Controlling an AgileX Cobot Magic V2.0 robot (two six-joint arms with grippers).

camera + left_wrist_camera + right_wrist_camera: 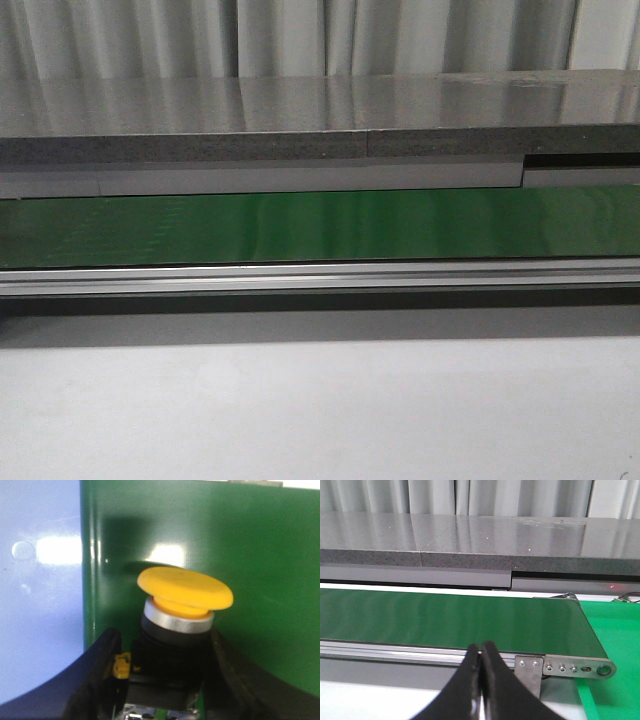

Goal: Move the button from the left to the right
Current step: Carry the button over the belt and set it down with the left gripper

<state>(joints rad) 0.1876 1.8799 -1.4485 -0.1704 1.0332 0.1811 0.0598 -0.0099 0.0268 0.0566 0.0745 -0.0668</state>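
Black fingers point(102, 680) of my L gripper point(165, 680) sit on both sides of the button point(182, 612), clamped on its boxy body w/ the yellow head sticking out over the green belt point(250, 555), so I'd call the pickup done. R gripper point(481, 675) is pinched closed on nothing, parked near the belt's end roller. Farther out, front cam shows only bare belt and the grey ledge point(300, 105) behind, no arms, but I judge only the release is left, approx 2 of 3 steps done.
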